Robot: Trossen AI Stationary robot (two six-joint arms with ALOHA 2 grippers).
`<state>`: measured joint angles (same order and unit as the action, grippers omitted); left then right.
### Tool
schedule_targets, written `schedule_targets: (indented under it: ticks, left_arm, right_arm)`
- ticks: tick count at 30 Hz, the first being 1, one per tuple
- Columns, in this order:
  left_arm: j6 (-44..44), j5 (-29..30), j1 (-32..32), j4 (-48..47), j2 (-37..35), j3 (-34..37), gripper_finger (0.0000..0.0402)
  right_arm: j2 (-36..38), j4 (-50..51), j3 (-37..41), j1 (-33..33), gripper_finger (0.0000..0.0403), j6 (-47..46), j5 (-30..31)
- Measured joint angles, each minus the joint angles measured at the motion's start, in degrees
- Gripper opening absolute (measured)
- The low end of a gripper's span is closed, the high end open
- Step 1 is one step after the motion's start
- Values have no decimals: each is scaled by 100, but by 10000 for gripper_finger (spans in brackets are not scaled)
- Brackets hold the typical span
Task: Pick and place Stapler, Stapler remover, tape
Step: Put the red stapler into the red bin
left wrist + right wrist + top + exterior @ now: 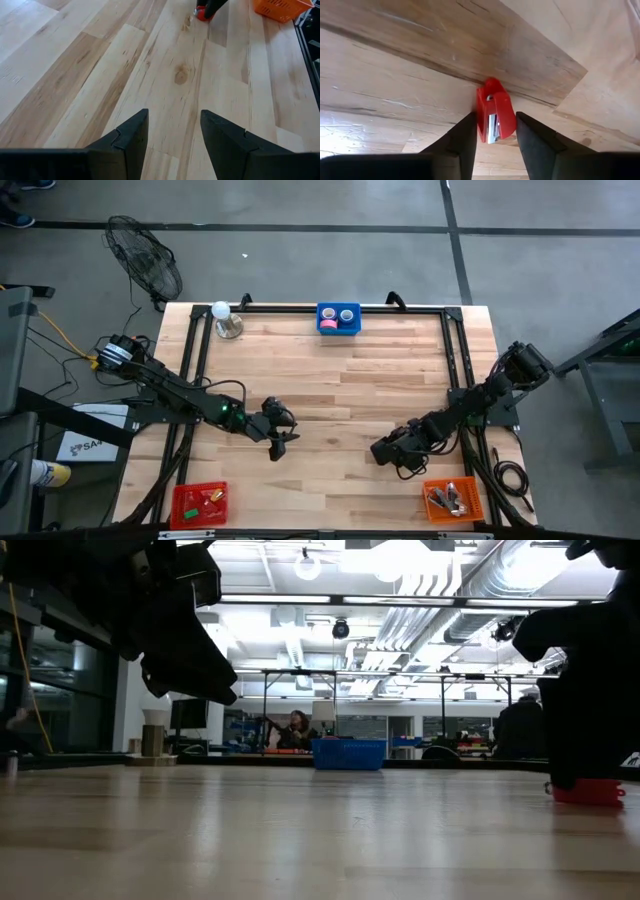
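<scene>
Pale wooden planks made up the table (330, 390), ringed by a black frame on a grey concrete floor. Going left to right by the overhead clock, a red basket (198, 505) sat at about seven o'clock, holding several small items too small to name. Near it, at roughly eight o'clock, the left gripper (279, 442) hung over bare wood with its jaws parted and nothing between them. At twelve o'clock on the far edge stood a blue bin (338, 319) with what looked like a pinkish-red tape roll (328, 326) and two pale ring-like shapes, probably more rolls. Toward four o'clock the right gripper (492, 132) was down at the table, its two fingers standing on either side of a small red stapler (495, 116) remover; whether they had clenched on it or merely bracketed it could not be told. At five o'clock an orange basket (453, 500) held a few metallic and dark pieces, not clear enough to identify. The stapler remover looked light, rigid and smooth-sided, likely glossy plastic over a metal core, so it would probably slip or pivot if pinched near an end; squeezing its flat long sides around the middle seemed the safest hold.
</scene>
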<state>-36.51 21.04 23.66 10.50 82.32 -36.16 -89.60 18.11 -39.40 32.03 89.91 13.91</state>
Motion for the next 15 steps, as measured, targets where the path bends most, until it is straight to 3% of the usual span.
schedule_targets:
  ticks: [15]
  left_arm:
    - [0,-5,0,-2,0,0,177]
  right_arm:
    - [7,5,-9,2,88,-2271,94]
